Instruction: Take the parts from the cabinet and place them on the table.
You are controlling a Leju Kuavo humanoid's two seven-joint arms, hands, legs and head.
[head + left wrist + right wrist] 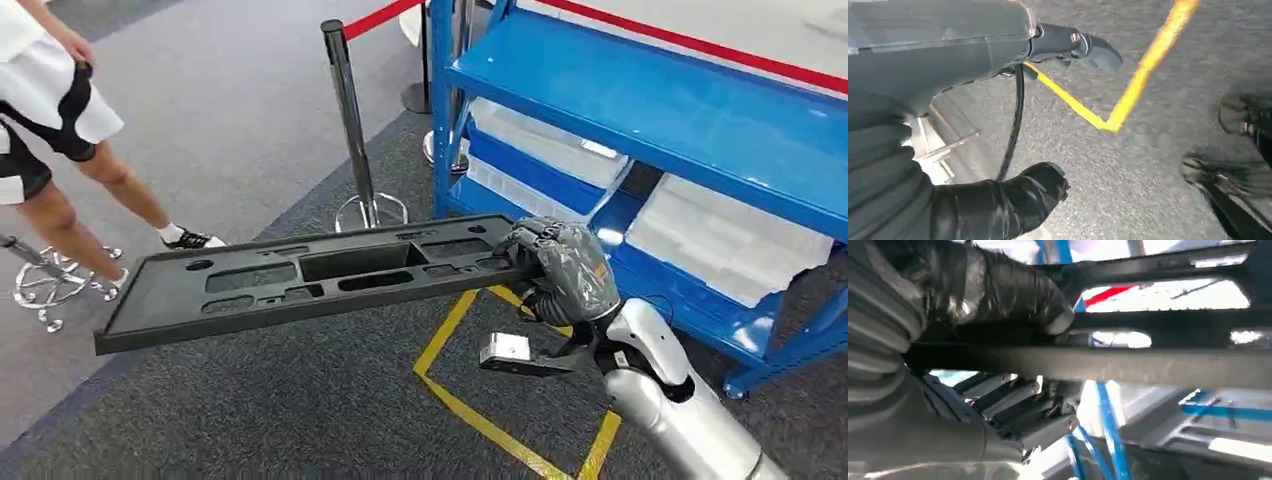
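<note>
Grey carpet [250, 400], blue cabinet [640, 110] behind, right hand [560, 268] fingers [1013, 400] clamping long black part [300, 280] by its end, level

floor: grey carpet [300, 400] (yellow tape lines [470, 410]) | barrier: chrome post [352, 130], red rope [375, 18]

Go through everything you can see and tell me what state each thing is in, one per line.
Black part: held level in the air by one end, clear of the rack.
Right robot hand: grips the part's end.
Left robot hand: holds nothing, fingers apart, above the carpet.
Blue rack: top shelf bare, white trays on the lower shelves.
Post: upright.
</note>
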